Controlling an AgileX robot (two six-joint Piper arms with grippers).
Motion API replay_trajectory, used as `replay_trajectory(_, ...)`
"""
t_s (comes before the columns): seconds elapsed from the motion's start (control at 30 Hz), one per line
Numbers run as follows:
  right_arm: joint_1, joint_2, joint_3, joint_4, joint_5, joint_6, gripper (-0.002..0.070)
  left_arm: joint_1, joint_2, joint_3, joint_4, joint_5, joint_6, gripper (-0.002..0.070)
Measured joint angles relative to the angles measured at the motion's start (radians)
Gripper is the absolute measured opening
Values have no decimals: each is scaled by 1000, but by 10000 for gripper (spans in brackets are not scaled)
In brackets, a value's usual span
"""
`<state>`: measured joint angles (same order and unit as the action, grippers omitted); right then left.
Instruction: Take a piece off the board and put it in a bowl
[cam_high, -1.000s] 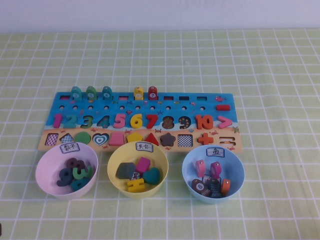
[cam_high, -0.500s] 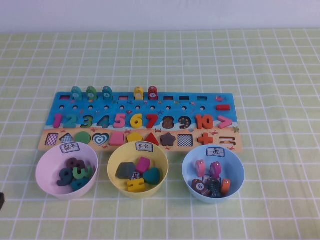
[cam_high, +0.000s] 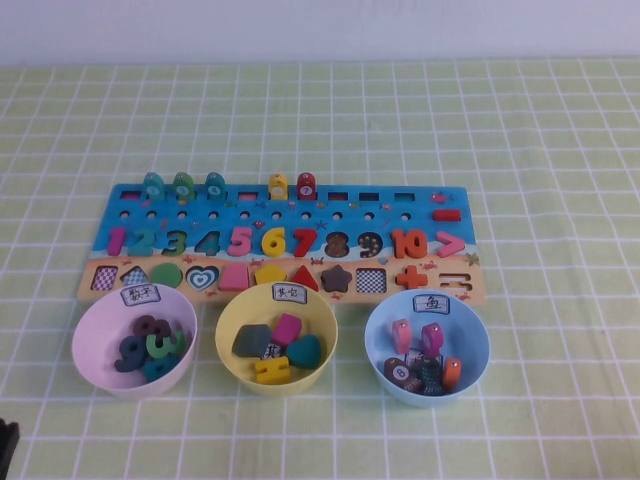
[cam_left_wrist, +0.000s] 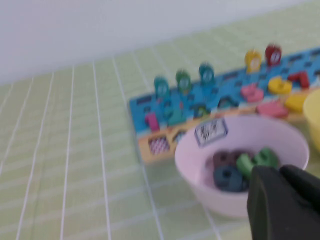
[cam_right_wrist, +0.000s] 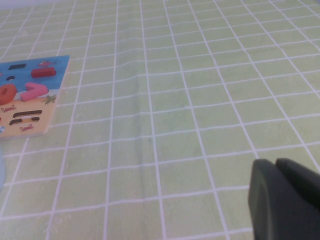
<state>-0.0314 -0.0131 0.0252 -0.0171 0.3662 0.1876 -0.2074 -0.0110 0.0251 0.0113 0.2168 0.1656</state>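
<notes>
The bright green "3" (cam_high: 165, 343) lies in the pale pink-lilac bowl (cam_high: 92, 333) among several dark numerals; it also shows in the left wrist view (cam_left_wrist: 255, 160). The bowl stands in front of the board's (cam_high: 285, 212) left end, and its white label (cam_high: 139, 295) is on the rim next to the board. The board's "3" place (cam_high: 175, 242) looks dark and sunken. My left gripper (cam_left_wrist: 280, 172) is shut and empty, on the near side of the pink bowl (cam_left_wrist: 200, 172); only a dark tip of it (cam_high: 6, 443) shows at the high view's bottom-left corner. My right gripper (cam_right_wrist: 275, 164) is shut and empty over bare cloth, right of the board's end (cam_right_wrist: 30, 95).
A yellow bowl (cam_high: 232, 322) with shape pieces and a light blue bowl (cam_high: 478, 330) with fish pegs stand in a row with the pink bowl. Several fish pegs (cam_high: 183, 184) stand on the board's far edge. A green checked cloth (cam_high: 560, 150) covers the table.
The dark tip of my left gripper has shifted along the high view's left edge toward the near corner. The bowls, the board and the pieces have not moved.
</notes>
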Motion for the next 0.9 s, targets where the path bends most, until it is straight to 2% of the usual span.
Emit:
replay_trajectory(0.3,0,0,0,0,2,0,-17,104,1,0,-11,142,-125,-1)
replay_trajectory(0.9,0,0,0,0,2,0,-17,106,1,0,-11,151,-133,-2)
